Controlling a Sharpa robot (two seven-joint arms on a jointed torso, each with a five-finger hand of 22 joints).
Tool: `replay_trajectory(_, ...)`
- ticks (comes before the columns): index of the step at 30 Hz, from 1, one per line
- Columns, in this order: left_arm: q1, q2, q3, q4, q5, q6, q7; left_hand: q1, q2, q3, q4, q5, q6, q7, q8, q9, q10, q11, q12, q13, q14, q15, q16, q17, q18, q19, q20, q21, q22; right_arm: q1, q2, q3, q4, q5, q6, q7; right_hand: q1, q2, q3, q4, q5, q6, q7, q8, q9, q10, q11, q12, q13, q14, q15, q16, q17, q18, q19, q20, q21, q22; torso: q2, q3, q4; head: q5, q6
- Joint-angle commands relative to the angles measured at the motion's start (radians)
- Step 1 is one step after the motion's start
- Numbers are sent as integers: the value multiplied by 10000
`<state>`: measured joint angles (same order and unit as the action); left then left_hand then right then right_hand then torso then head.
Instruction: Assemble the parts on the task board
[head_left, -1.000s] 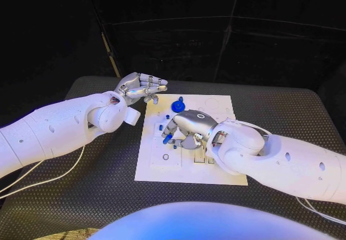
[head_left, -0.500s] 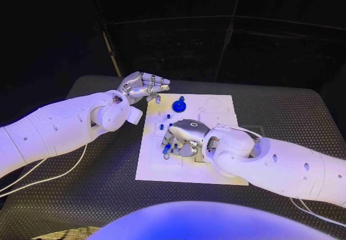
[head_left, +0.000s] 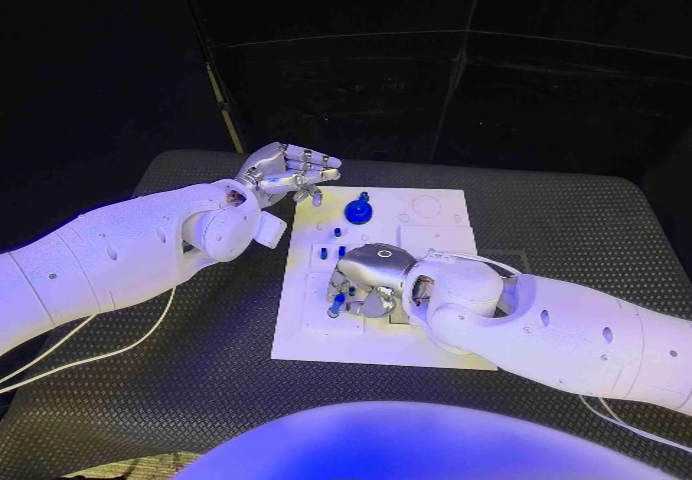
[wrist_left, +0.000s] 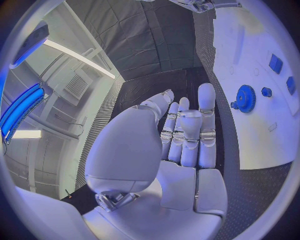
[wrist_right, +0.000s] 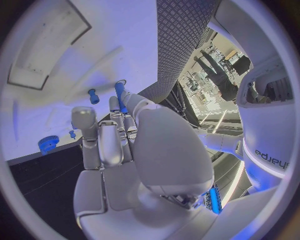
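The white task board lies in the middle of the table. My right hand hovers low over the board's middle and pinches a small blue peg at its fingertips, the peg pointing down at the board. A blue gear sits near the board's far edge. Small blue pieces stand left of the middle, one of them close beside the held peg. My left hand hangs above the board's far left corner, fingers loosely bent, holding nothing.
The black ribbed table surrounds the board on all sides. A white cable runs across the table's near left. Recessed slots mark the board near the right hand.
My right hand has come nearer and lower over the board's middle with the blue peg. The left hand has barely moved.
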<state>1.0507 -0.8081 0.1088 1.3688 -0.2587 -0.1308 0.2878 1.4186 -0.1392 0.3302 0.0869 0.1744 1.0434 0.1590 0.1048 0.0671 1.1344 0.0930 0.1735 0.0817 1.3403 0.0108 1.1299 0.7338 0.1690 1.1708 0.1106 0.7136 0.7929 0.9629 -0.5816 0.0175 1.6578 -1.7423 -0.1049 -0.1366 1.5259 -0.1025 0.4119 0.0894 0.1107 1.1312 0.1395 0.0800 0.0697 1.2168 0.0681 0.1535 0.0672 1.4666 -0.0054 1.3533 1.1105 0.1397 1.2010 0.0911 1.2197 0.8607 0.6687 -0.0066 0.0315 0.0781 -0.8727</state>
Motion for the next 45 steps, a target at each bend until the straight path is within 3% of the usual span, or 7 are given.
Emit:
replay_trajectory(1, 16, 18, 9, 1, 47, 110, 37, -1, 51, 28, 59, -19, -66, 27, -61, -6, -72, 18, 25, -9, -49, -7, -37, -10, 116, -27, 16, -31, -17, 7, 24, -59, 21, -185, 338, -37, -126, 9, 86, -6, 44, 52, 51, -1, 9, 63, 29, -49, 10, 277, -45, 18, -5, -46, -57, 50, -23, -14, 1, -2, 5, 5, 1)
replay_trajectory(21, 16, 13, 8, 1, 47, 142, 1, -1, 51, 28, 59, -19, -66, 27, -61, -6, -72, 18, 25, -9, -49, -7, -37, -10, 116, -27, 16, -31, -17, 5, 184, -122, -97, -484, 298, -312, -179, 18, 102, -18, 46, 73, 42, 4, 14, 85, 24, -63, 13, 274, -49, 13, -16, -43, -68, 51, -29, -22, -2, -6, -2, 15, 1)
replay_trajectory(25, 16, 12, 8, 3, 47, 149, -6, -1, 51, 28, 59, -19, -66, 27, -61, -6, -72, 18, 25, -9, -49, -7, -37, -10, 116, -27, 16, -31, -17, 4, 266, -128, -120, -637, 334, -423, -359, -67, 79, -23, 46, -8, 60, -53, -3, 34, 43, -147, 3, 265, -35, 0, -48, -35, -110, 59, -61, -74, 3, -9, 4, 8, 1)
replay_trajectory(34, 16, 6, 8, 13, 47, 153, -17, -1, 51, 28, 59, -19, -66, 27, -61, -6, -72, 18, 25, -9, -49, -7, -37, -10, 116, -27, 16, -31, -17, 3, 371, -316, -131, -692, 410, -411, -833, -351, -62, 42, 350, -356, 160, -181, -43, -295, 173, -446, -34, 242, 67, -33, -125, -27, -179, 141, -128, -162, -2, -13, 2, 7, 1)
replay_trajectory(40, 16, -3, 8, 16, 47, 158, -24, -4, 58, 25, 64, -20, -65, 29, -59, -3, -83, 21, 33, -10, -52, -5, -39, -21, 117, -23, 19, -41, -21, 3, 391, -351, -156, -693, 156, -437, -1021, -509, -123, 12, 366, -812, 281, -197, -62, -993, 359, -800, -56, 248, 223, 18, -56, 17, -358, 265, -303, -447, -6, -8, 2, 14, 1)
replay_trajectory(45, 16, -7, 8, 14, 47, 160, -26, -4, 58, 25, 64, -20, -65, 29, -59, -3, -83, 21, 33, -10, -52, -5, -39, -21, 117, -23, 19, -41, -21, 3, 369, -359, -152, -693, -246, -412, -1082, -569, -322, -132, 346, -1317, 364, -178, -51, -1866, 513, -836, -32, -7, 361, -313, -696, 184, -950, 413, -869, -1353, 1, -7, 2, 20, 1)
